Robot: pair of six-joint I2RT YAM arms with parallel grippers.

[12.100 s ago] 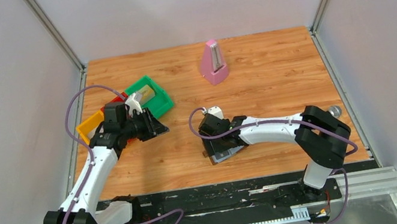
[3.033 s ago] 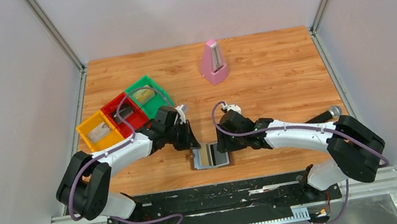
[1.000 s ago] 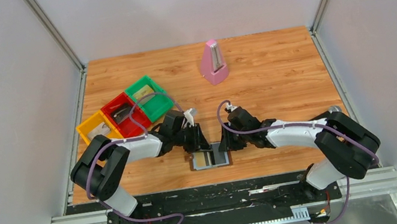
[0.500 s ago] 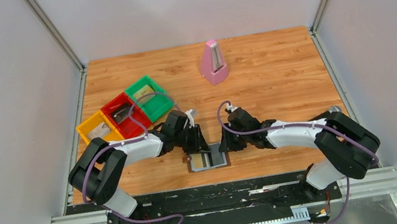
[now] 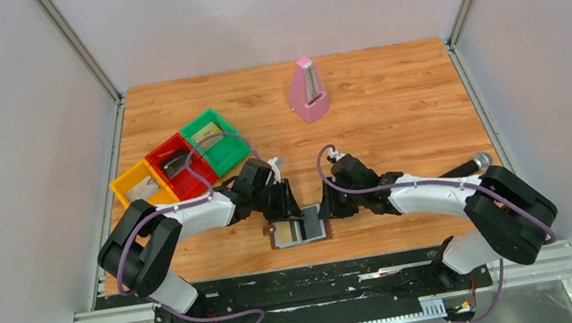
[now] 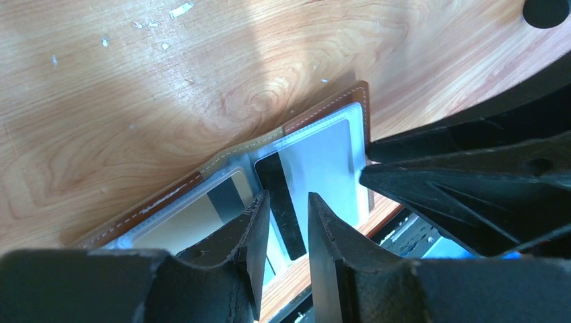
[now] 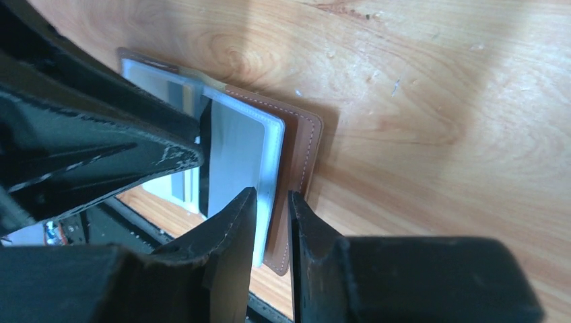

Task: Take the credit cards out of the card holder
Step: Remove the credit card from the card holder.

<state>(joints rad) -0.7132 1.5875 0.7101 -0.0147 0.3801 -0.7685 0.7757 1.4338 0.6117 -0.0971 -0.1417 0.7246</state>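
The card holder lies open near the table's front edge, brown rim outward. Its clear sleeves hold a gold-tan card and a grey-silver card with a black stripe. My left gripper hovers over the fold, jaws a little apart, with nothing between them. My right gripper stands over the holder's right edge, jaws narrowly apart. The grey card lies just left of them.
Yellow, red and green trays sit at the left, each with a card in it. A pink metronome stands at the back. The two grippers nearly touch each other. The table's front edge is just in front of the holder.
Twelve seconds ago the left gripper was at the trays; it now faces the right gripper over the holder. In the last second the holder shifted slightly left and the arms barely moved.
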